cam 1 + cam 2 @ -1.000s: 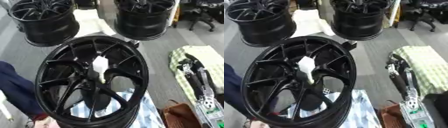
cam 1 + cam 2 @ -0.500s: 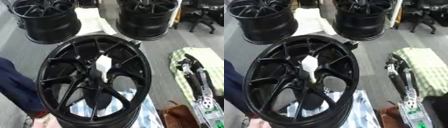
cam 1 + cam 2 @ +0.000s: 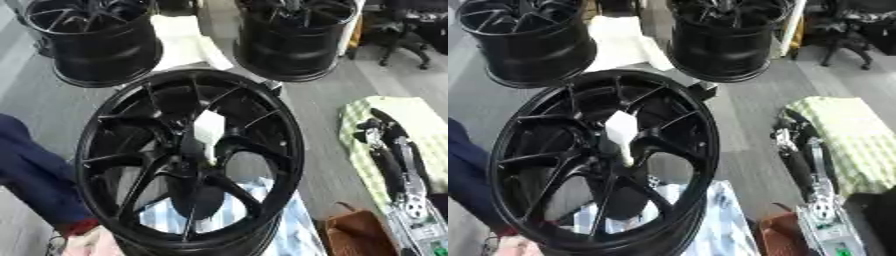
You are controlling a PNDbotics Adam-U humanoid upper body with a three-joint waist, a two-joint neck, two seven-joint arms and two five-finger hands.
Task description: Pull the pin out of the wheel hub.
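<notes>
Grey floor (image 3: pixel 324 115) spreads around my black wheel hub (image 3: pixel 188 160), which stands tilted over a blue-striped cloth (image 3: pixel 293 235); two more black wheels (image 3: pixel 293 37) stand beyond it; a checked cloth (image 3: pixel 855 137) lies to its right; the white pin (image 3: pixel 208 131) sits at its centre; my right robot hand (image 3: pixel 794 130) hangs right of it, fingers unclear.

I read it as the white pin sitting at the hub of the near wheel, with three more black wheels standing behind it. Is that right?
Not quite: the white pin does sit at the hub of the near wheel, but only two black wheels stand behind it, a left one and a right one, as the left eye view shows.
</notes>
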